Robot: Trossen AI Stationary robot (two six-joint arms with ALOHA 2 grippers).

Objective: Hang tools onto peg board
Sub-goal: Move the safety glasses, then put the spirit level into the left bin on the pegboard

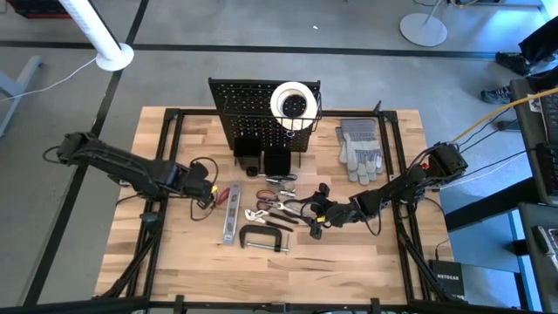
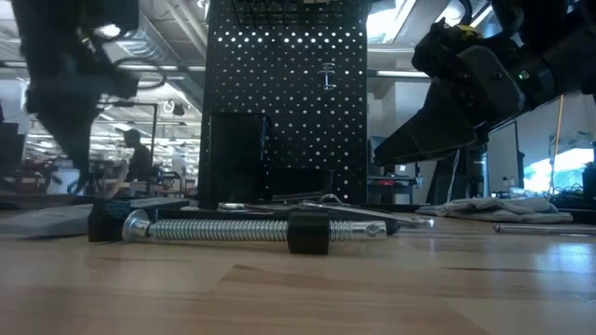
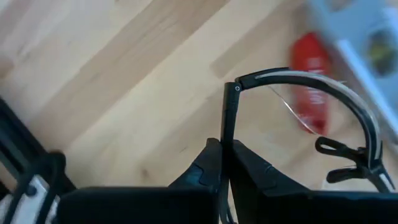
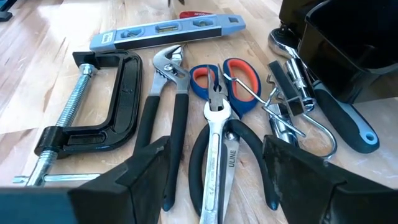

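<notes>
The peg board [image 1: 253,109] is standing upright at the far middle of the wooden surface [image 1: 174,253], with a white tape roll [image 1: 292,101] sitting on it near the top. The tools are lying in a cluster in front of it: a black C-clamp [image 4: 99,102], slip-joint pliers [image 4: 166,106], scissors [image 4: 224,78], a silver wrench [image 4: 214,165] and a small level [image 4: 168,30].

The right gripper [image 4: 214,186] is hovering just over this cluster with its jaws spread wide and holding nothing. The left gripper [image 3: 225,180] is sitting near the red utility knife [image 3: 310,78], its jaws pressed together on a thin black strip that I cannot identify.

The C-clamp is looking heavy and rigid; I judge its frame the best hold. The wrench is smooth metal and likely slippery, so gripping it mid-shank is advisable. The pliers' coated handles should be giving good friction.

The scissors' blade is reading "ULINE". A box at the surface's edge is reading "NETGEAR" [image 1: 446,276].
</notes>
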